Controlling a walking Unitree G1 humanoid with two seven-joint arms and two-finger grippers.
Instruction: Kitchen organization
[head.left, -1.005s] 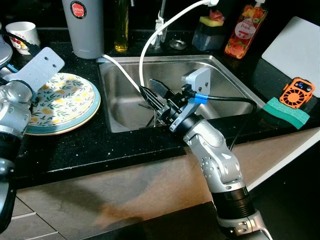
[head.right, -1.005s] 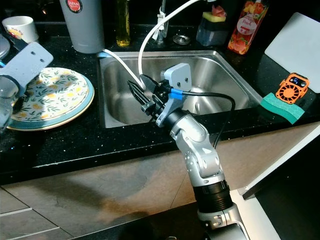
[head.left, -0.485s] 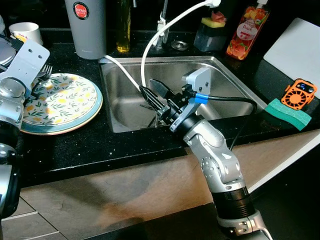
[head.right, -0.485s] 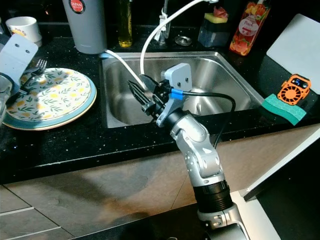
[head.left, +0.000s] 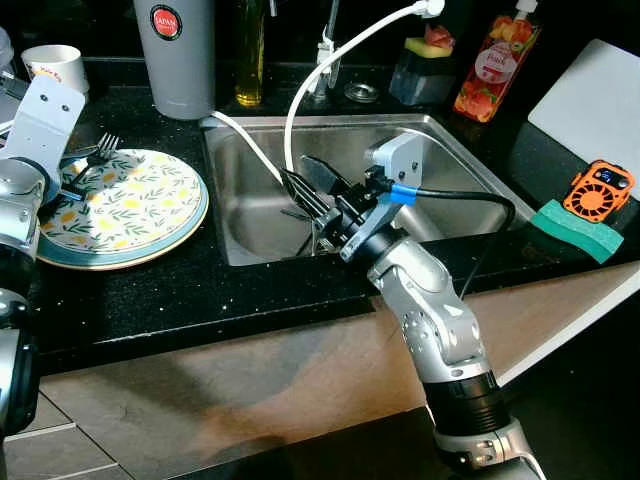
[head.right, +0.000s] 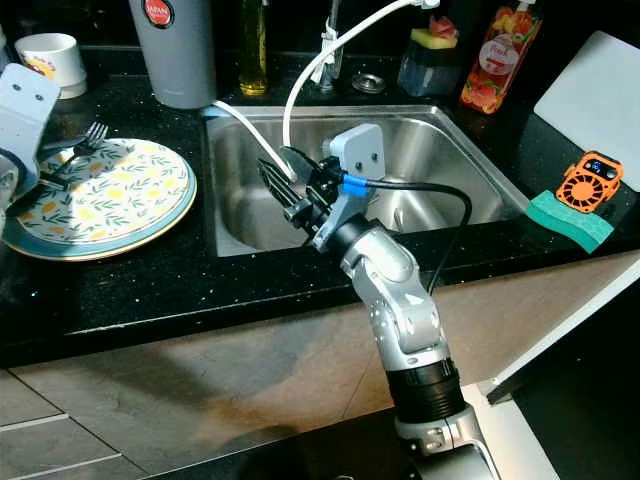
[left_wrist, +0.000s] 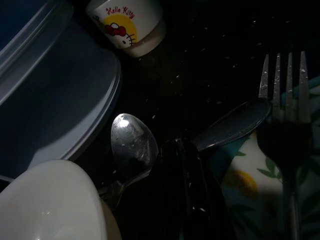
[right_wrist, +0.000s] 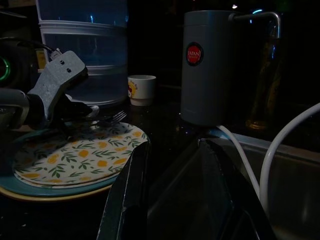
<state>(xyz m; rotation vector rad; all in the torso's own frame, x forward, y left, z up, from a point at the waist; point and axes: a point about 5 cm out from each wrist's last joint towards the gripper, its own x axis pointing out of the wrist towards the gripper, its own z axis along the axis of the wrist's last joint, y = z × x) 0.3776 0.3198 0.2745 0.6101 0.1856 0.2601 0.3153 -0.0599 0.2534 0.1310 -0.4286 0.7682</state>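
A flowered plate (head.left: 150, 215) lies on the black counter left of the steel sink (head.left: 250, 195). A fork (head.left: 103, 148) rests across the plate's far left edge. My left gripper (head.left: 72, 185) sits low at that edge beside the fork. In the left wrist view its fingers (left_wrist: 185, 190) are pressed together, the fork (left_wrist: 282, 125) lies to one side and one spoon and the handle of another utensil lie by the tips. I cannot tell whether a spoon handle is gripped. My right gripper (head.left: 300, 172) hovers open over the sink's front part, holding nothing.
A grey tumbler (head.left: 178, 50), an oil bottle (head.left: 250, 50) and a small mug (head.left: 50, 65) stand at the back. A white hose (head.left: 300, 100) arcs over the sink. Right of the sink are a soap bottle (head.left: 490, 60), green sponge (head.left: 572, 222), orange gadget (head.left: 597, 187) and white board (head.left: 595, 95).
My left arm has turned beside the plate, uncovering the fork on its edge. The right arm has stayed where it was. The camera shifted slightly.
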